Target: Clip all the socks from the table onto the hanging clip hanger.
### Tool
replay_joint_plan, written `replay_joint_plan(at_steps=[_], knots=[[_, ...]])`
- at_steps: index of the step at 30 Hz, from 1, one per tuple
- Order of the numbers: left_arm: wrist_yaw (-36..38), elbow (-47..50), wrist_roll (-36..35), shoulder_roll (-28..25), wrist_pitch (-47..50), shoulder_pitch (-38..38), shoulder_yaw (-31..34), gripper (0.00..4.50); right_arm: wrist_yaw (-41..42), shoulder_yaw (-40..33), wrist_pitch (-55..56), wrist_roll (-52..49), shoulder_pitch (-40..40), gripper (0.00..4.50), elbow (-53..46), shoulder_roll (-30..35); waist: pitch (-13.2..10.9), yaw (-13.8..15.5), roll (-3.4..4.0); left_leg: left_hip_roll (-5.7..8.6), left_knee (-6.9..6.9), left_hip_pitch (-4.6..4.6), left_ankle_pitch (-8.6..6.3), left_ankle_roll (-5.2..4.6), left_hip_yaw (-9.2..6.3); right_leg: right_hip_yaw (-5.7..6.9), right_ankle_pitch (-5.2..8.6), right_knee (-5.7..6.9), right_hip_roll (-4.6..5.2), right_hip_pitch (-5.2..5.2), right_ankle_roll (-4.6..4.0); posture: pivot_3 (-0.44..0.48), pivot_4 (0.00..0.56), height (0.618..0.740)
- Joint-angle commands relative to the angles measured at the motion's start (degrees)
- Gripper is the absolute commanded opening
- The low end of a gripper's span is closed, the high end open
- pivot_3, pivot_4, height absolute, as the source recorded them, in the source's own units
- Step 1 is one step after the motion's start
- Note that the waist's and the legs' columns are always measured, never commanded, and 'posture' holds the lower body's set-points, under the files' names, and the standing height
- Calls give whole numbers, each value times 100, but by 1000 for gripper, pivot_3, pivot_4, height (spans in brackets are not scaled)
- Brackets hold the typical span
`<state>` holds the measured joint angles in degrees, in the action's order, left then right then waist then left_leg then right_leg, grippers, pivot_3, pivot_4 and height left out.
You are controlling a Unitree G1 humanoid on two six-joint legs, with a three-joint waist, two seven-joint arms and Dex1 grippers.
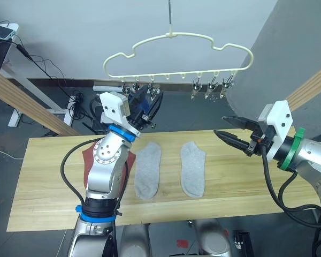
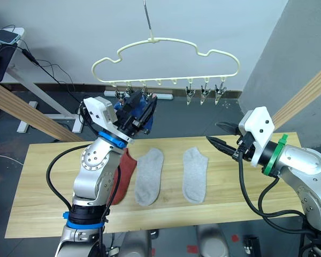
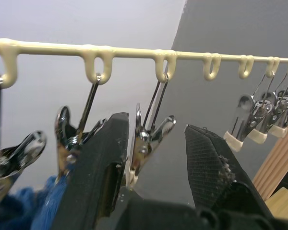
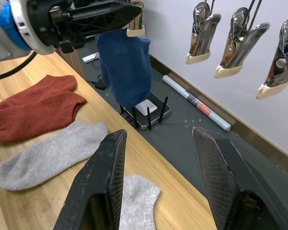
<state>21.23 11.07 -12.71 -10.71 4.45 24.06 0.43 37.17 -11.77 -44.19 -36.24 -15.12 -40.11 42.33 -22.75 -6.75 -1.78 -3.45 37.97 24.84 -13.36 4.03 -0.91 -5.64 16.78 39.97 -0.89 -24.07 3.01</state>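
The cream clip hanger (image 1: 176,36) hangs over the table's far edge, with silver clips (image 1: 208,88) along its bottom bar. A blue sock (image 4: 125,62) hangs from a clip near its left end. My left gripper (image 1: 150,101) is raised to those left clips and is open; one free clip (image 3: 149,139) sits between its fingers (image 3: 101,167). Two light grey socks (image 1: 148,168) (image 1: 193,167) lie flat mid-table. Rust-red socks (image 4: 38,108) lie overlapped to their left, partly hidden behind my left arm. My right gripper (image 1: 227,128) hovers open and empty over the table (image 1: 246,182) at the right.
Slanted wooden poles (image 1: 27,101) (image 1: 310,88) flank the table at both sides. Behind the table, a router (image 4: 146,108) and cables lie on the dark floor. A white desk (image 1: 0,32) stands at the far left.
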Motion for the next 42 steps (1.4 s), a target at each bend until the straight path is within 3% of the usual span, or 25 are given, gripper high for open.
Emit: replay_joint_plan(at_steps=[1,15,18,21,25,30,33,38,42], knots=[[-136,164,37,55,-80,78,23,2102,58,-138,84,-193,-108,2267,-107,88,0,-5,0,0,0,0,0,0,0,0,0,0,0,0,0,-294,361,730],[-189,100,8,59,-14,222,-15,2102,143,0,122,-230,-261,2267,45,116,0,-18,0,0,1,0,0,0,0,0,0,0,0,1,0,-292,362,730],[-183,69,11,67,-37,234,-21,1554,135,-9,106,-242,-243,2267,32,119,0,-19,0,-1,1,0,0,0,0,1,0,0,0,0,0,-293,363,730],[-159,70,0,66,-44,206,-26,696,129,-18,91,-262,-229,2267,11,119,0,-20,0,0,1,0,0,0,0,1,0,0,0,0,0,-293,363,730],[-137,81,-18,49,-27,184,-11,50,98,-10,92,-256,-200,2267,-9,97,0,-20,0,0,1,0,0,0,-1,2,0,1,0,1,0,-290,362,730],[-88,110,-51,-22,7,163,29,17,-228,256,67,46,123,2267,-104,-34,0,-19,0,-1,1,0,1,0,-2,2,0,2,0,1,0,-284,363,730],[-53,159,-79,-61,48,140,42,0,-787,733,162,678,645,2835,-113,-247,3,-13,-4,-3,0,0,2,2,-6,7,0,1,0,3,0,-281,364,730],[41,257,-145,-160,151,72,48,0,-1801,1953,535,1968,1110,4482,294,-954,4,-39,-4,-2,1,-2,13,21,-1,-1,0,2,0,1,0,-274,370,730],[100,319,-206,-210,237,79,36,0,-2401,2725,787,2778,1113,4482,955,-1644,4,-99,-3,-4,1,-3,17,23,-2,-1,-1,5,-2,-1,2,-257,374,730]])
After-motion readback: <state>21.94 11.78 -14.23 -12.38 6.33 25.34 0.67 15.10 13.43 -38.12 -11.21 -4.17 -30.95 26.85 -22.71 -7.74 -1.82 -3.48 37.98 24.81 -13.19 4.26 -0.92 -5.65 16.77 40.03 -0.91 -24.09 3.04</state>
